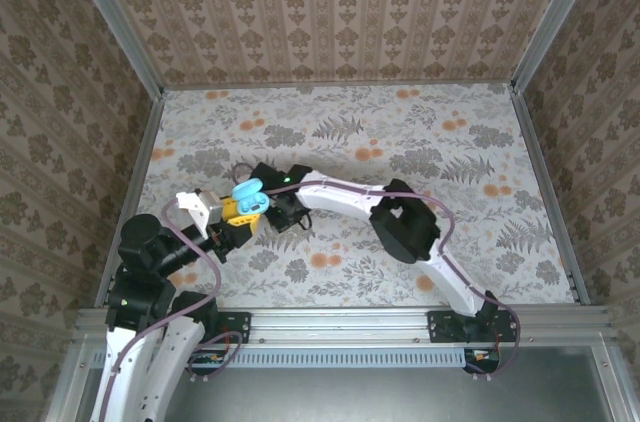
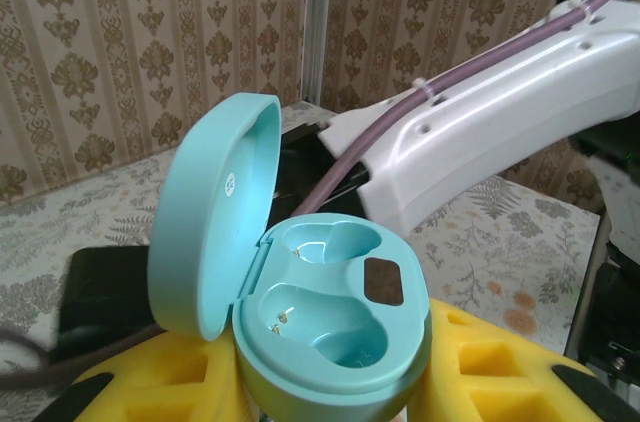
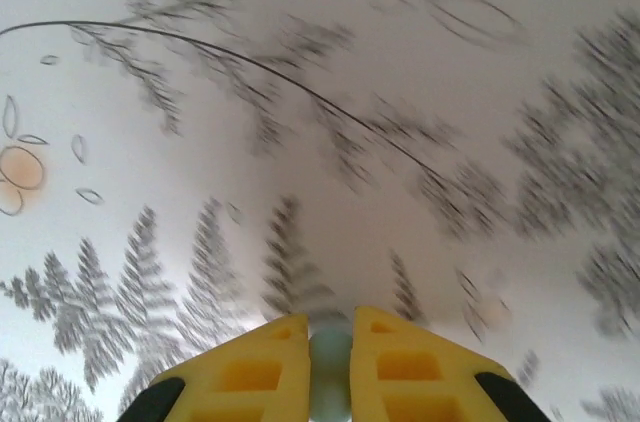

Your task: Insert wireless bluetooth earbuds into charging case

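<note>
The charging case [image 2: 395, 337] is sitting between the left gripper's [image 2: 330, 390] fingers, its lid [image 2: 210, 222] standing open left of the two wells [image 2: 325, 317], with the right arm [image 2: 490, 122] crossing just behind it. An earbud [image 3: 330, 370] is sitting between the right gripper's [image 3: 330, 342] fingers, over the table [image 1: 450, 232], just right of the case.

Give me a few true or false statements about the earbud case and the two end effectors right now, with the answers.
1. The lid of the charging case stands open. True.
2. Both wells of the case hold earbuds. False: both wells are empty.
3. The left end effector grips the case between its yellow fingers. True.
4. The right end effector is wide open with nothing in it. False: its fingers are nearly closed on a small pale earbud.
</note>
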